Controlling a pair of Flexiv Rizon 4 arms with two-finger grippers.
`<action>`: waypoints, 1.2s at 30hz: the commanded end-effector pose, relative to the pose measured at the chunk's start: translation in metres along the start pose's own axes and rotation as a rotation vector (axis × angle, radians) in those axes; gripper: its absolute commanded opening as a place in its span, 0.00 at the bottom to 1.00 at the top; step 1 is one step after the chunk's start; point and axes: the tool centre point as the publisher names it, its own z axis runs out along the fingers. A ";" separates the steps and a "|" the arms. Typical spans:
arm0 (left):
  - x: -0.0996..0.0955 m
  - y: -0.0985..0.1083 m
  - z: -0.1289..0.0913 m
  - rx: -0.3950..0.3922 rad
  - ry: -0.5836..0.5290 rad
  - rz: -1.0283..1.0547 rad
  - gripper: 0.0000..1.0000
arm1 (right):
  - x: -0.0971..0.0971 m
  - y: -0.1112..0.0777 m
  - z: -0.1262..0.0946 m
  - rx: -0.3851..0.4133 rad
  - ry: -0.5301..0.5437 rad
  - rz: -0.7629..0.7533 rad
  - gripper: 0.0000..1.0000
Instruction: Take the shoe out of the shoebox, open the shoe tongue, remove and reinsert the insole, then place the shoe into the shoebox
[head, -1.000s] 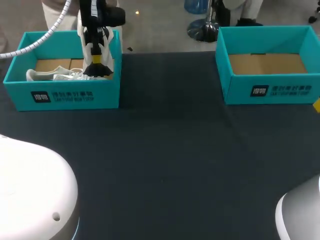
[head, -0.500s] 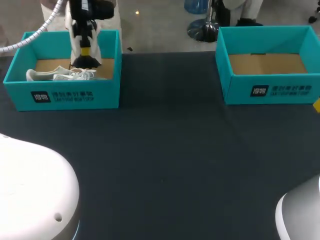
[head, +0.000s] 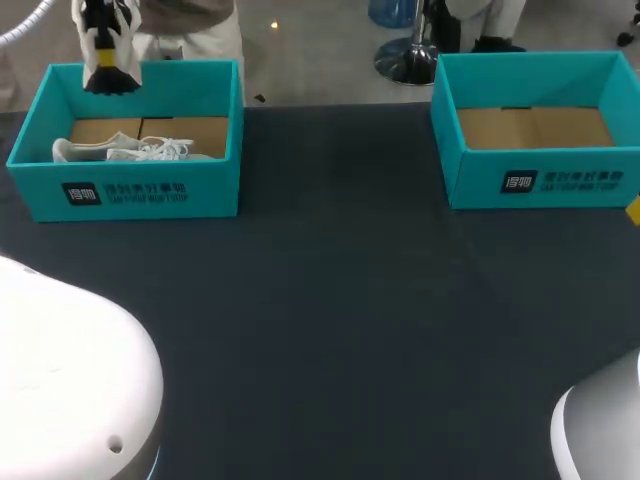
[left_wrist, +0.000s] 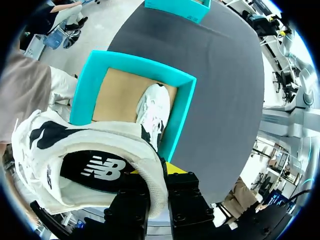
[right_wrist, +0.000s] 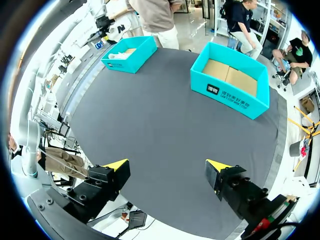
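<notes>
My left gripper (head: 108, 66) hangs above the back left corner of the left teal shoebox (head: 140, 190), shut on the collar of a white shoe (head: 100, 25). In the left wrist view the held shoe (left_wrist: 90, 145) shows its black insole, its collar edge pinched in the gripper (left_wrist: 159, 172). Under it lies the shoebox (left_wrist: 181, 120) with a second white shoe (left_wrist: 155, 112) on its cardboard floor; the head view shows that shoe (head: 125, 150) lying on its side. My right gripper (right_wrist: 167, 170) stands open and empty above the table's near edge.
A second teal shoebox (head: 540, 180) stands at the back right, holding only its cardboard floor; the right wrist view shows this box (right_wrist: 230, 92) ahead of the open fingers. Dark table cloth (head: 330, 320) spreads between the boxes and the front edge.
My left gripper has risen out of the left shoebox and moved to the left and back, carrying the white shoe. The right arm has kept still.
</notes>
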 end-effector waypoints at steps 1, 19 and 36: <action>-0.033 0.013 0.001 0.018 0.097 0.014 0.00 | -0.001 0.003 0.000 0.006 0.002 0.000 1.00; -0.057 0.036 0.008 0.005 0.115 0.006 0.00 | -0.001 0.003 0.000 0.006 0.002 0.000 1.00; -0.056 0.033 0.010 -0.023 0.104 0.062 0.00 | -0.001 0.003 0.000 0.006 0.002 0.000 1.00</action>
